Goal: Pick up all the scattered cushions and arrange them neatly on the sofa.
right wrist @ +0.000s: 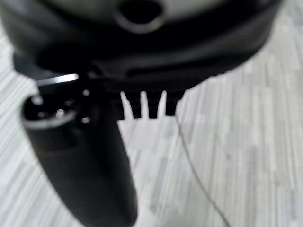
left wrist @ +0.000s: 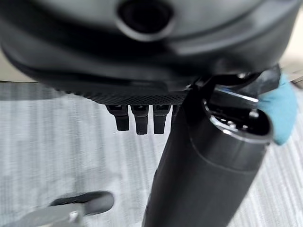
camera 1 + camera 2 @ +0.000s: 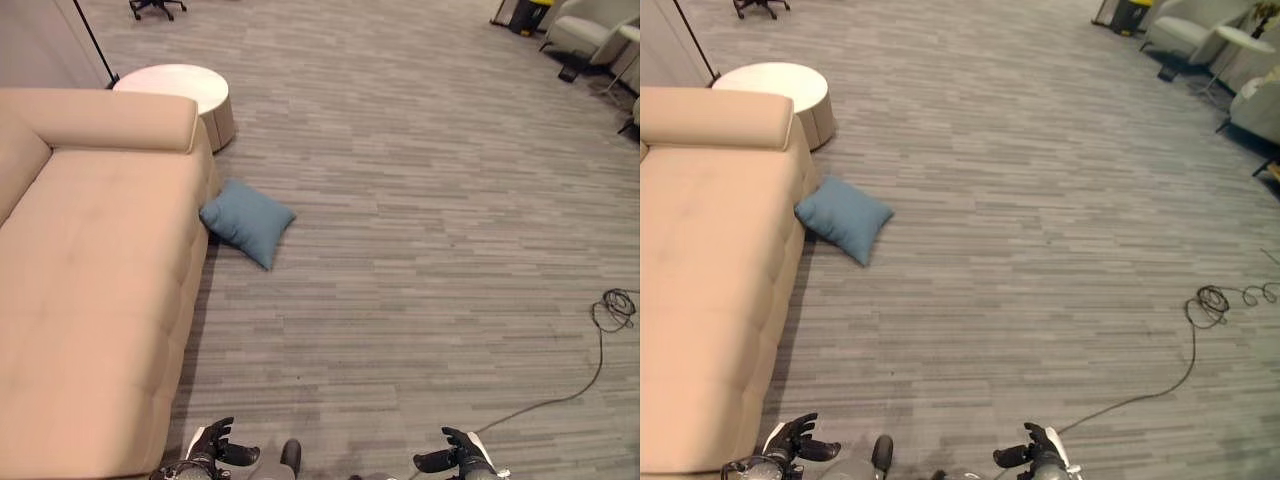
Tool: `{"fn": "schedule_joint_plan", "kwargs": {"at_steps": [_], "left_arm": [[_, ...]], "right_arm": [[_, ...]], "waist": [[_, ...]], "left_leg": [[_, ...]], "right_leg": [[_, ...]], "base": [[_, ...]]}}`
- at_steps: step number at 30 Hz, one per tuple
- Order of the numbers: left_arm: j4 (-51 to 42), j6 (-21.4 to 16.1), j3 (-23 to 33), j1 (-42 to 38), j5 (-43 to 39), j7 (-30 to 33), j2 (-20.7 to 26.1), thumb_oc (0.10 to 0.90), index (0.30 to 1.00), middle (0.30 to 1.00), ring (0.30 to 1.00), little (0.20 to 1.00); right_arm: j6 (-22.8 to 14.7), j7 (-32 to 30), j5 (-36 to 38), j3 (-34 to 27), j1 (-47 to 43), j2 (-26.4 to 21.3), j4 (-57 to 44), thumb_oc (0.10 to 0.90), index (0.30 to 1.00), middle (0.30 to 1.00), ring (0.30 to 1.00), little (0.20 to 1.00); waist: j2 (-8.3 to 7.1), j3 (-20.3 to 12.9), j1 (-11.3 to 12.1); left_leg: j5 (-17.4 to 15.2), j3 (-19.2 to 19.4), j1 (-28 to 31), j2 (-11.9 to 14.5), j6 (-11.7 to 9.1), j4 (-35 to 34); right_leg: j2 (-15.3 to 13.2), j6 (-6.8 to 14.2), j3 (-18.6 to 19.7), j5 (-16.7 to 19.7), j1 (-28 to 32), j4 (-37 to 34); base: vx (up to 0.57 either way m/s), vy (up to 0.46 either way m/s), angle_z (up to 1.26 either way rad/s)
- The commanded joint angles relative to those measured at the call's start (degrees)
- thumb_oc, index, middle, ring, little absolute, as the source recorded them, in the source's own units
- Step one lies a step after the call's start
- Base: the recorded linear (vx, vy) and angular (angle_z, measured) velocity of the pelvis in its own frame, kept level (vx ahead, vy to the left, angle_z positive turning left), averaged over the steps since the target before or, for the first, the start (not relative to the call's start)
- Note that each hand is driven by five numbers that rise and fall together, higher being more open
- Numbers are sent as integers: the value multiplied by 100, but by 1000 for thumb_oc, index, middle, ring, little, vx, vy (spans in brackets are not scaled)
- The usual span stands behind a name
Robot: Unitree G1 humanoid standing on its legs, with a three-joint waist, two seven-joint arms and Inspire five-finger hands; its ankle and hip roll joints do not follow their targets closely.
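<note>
A blue cushion [image 3: 247, 221] lies on the grey floor, leaning against the front of the beige sofa [image 3: 90, 280], whose seat holds nothing. A corner of that cushion [image 2: 283, 109] shows past my left thumb in the left wrist view. My left hand [image 3: 212, 447] hangs low at the near edge beside the sofa's corner, fingers relaxed and holding nothing. My right hand [image 3: 455, 458] is at the near edge too, fingers straight and apart, nothing in it. Both hands are far from the cushion.
A round white table [image 3: 180, 92] stands beyond the sofa's armrest [image 3: 110, 120]. A black cable [image 3: 600, 340] trails over the floor at right. Light armchairs [image 3: 1185, 30] stand at the far right. Wide open carpet lies between.
</note>
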Motion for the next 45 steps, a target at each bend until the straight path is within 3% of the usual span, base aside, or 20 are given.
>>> {"fn": "schedule_joint_plan", "kwargs": {"at_steps": [1, 3, 5, 7, 9, 11, 12, 14, 16, 18, 19, 24, 30, 32, 33, 35, 38, 41, 44, 45], "left_arm": [[-2, -171, 5, -105, 74, 41, 109, 800, 900, 900, 900, 900], [92, -195, -14, -121, 135, 59, 77, 800, 900, 900, 900, 900], [147, -204, -50, -171, 165, 79, 73, 800, 900, 900, 900, 900], [153, -242, -74, -143, 137, 106, -15, 800, 900, 900, 900, 900], [134, -223, -84, -150, 132, 97, -33, 800, 900, 900, 900, 900], [103, -205, -114, -183, 111, 64, -41, 800, 900, 900, 900, 900], [-18, -188, -191, -271, 70, 49, -28, 800, 900, 900, 900, 900], [-170, -182, -231, -344, -8, 52, 1, 800, 900, 900, 900, 900], [-234, -193, -248, -377, -81, 64, 19, 800, 900, 900, 900, 900], [-237, -204, -242, -398, -108, 62, 29, 800, 900, 900, 900, 900], [-196, -181, -264, -426, -60, 64, 29, 800, 900, 900, 900, 900], [-165, -164, -243, -464, 75, 82, 73, 800, 900, 900, 900, 900], [-265, -183, -58, -275, -107, 42, 245, 800, 900, 900, 900, 900], [-306, -173, -68, -278, -89, 19, 289, 800, 900, 900, 900, 900], [-381, -164, -103, -277, -53, 7, 347, 800, 900, 900, 900, 900], [-378, -178, -125, -289, -32, 21, 396, 800, 900, 900, 900, 900], [-370, -190, -135, -291, -31, 30, 400, 800, 900, 900, 900, 900], [-92, -206, -128, -296, 83, 14, 301, 800, 900, 900, 900, 900], [48, -220, -121, -322, 139, 32, 261, 800, 900, 900, 900, 900], [136, -239, -175, -349, 206, 15, 228, 800, 900, 900, 900, 900]], "right_arm": [[-47, -72, -93, -88, 21, -255, -230, 800, 900, 900, 900, 900], [-45, -72, -95, -93, 42, -268, -225, 800, 900, 900, 900, 900], [-54, -65, -55, -101, 96, -278, -234, 800, 900, 900, 900, 900], [-59, -71, -106, -48, 206, -279, -214, 800, 900, 900, 900, 900], [-82, -75, -65, -64, 225, -289, -212, 800, 900, 900, 900, 900], [-117, -81, 10, -66, 202, -284, -212, 800, 900, 900, 900, 900], [-145, -147, 163, -60, 127, -293, -253, 800, 900, 900, 900, 900], [-185, -202, 254, -33, 72, -348, -307, 800, 900, 900, 900, 900], [-154, -215, 294, -40, 62, -350, -294, 800, 900, 900, 900, 900], [-151, -213, 309, -45, 63, -347, -283, 800, 900, 900, 900, 900], [-141, -238, 324, -62, 73, -346, -263, 800, 900, 900, 900, 900], [-125, -312, 364, -118, 135, -276, -239, 800, 900, 900, 900, 900], [-129, -178, 261, -95, 116, -76, -238, 800, 900, 900, 900, 900], [-122, -136, 268, -120, 90, -72, -258, 800, 900, 900, 900, 900], [-125, -91, 270, -119, 20, -65, -287, 800, 900, 900, 900, 900], [-136, -65, 275, -103, -26, -58, -298, 800, 900, 900, 900, 900], [-133, -52, 261, -77, -56, -80, -315, 800, 900, 900, 900, 900], [-134, -30, 261, -46, -123, -142, -376, 800, 900, 900, 900, 900], [-129, -23, 261, -68, -128, -168, -381, 800, 900, 900, 900, 900], [-142, -15, 266, -74, -107, -197, -400, 800, 900, 900, 900, 900]], "waist": [[-7, 32, 178], [-1, 39, 77], [-21, 58, -8], [-114, -43, -99], [-75, -71, -96], [-78, -92, -109], [-113, 1, -70], [-109, 128, 31], [-135, 207, 94], [-170, 232, 133], [-184, 211, 189], [-232, 113, 259], [-485, -94, 388], [-479, -101, 394], [-423, -68, 352], [-301, -40, 287], [-210, -4, 225], [-149, 83, 76], [-124, 115, -63], [-115, 121, -172]], "left_leg": [[-688, -136, -12, 215, -546, 425], [-819, -277, 187, 218, -625, 334], [-969, -468, 370, 182, -671, 334], [-1172, -571, 494, 265, -776, 506], [-1196, -610, 477, 387, -885, 722], [-1036, -607, 286, 467, -1023, 1124], [-761, -480, -390, 659, -1144, 2181], [-590, -244, -893, 893, -1099, 3086], [-646, -144, -1260, 907, -1044, 3377], [-706, -115, -1418, 846, -1020, 3318], [-978, 74, -1510, 908, -1044, 2813], [122, 846, -1931, 1016, -1210, 1312], [-370, 616, -1249, 615, -840, 1175], [-325, 665, -1171, 579, -716, 1129], [-487, 614, -958, 494, -560, 1120], [-570, 502, -738, 471, -463, 1002], [-633, 337, -507, 415, -443, 874], [-881, 105, -83, 275, -533, 723], [-958, -109, 98, 226, -595, 659], [-1077, -263, 233, 187, -647, 656]], "right_leg": [[296, 101, 325, 1331, 368, -1686], [223, 170, 585, 1634, 113, -2299], [419, 179, 938, 1680, 98, -2446], [496, 109, 852, 1720, 221, -2540], [602, 41, 745, 1628, 353, -2603], [654, -52, 602, 1552, 459, -2652], [694, -216, 379, 1413, 652, -2744], [825, -409, 201, 1231, 924, -2870], [907, -470, 134, 1083, 1093, -2961], [952, -473, 112, 1018, 1187, -3013], [1099, -428, 80, 827, 1415, -3115], [1280, -408, -186, 549, 1829, -3180], [899, -60, -16, 517, 1834, -1959], [746, -17, -58, 725, 1664, -1594], [534, 125, 39, 1068, 1472, -866], [472, 182, 240, 1277, 1115, -281], [469, 94, 360, 1214, 789, -403], [358, 57, 291, 1371, 418, -1977], [393, 158, 584, 1651, 144, -2428], [509, 186, 904, 1694, 127, -2614]], "base": [[319, -94, -20], [357, -97, -15], [363, -91, 3], [400, -168, 62], [285, -177, 90], [162, -177, 59], [83, -180, 48], [135, -192, 47], [151, -100, 44], [210, -47, 13], [328, -8, 11], [308, 71, 57], [319, 232, -24], [124, 210, 3], [217, 231, 10], [251, 212, 20], [203, 51, 36], [383, -50, 65], [268, -44, 37], [269, -48, 60]]}}
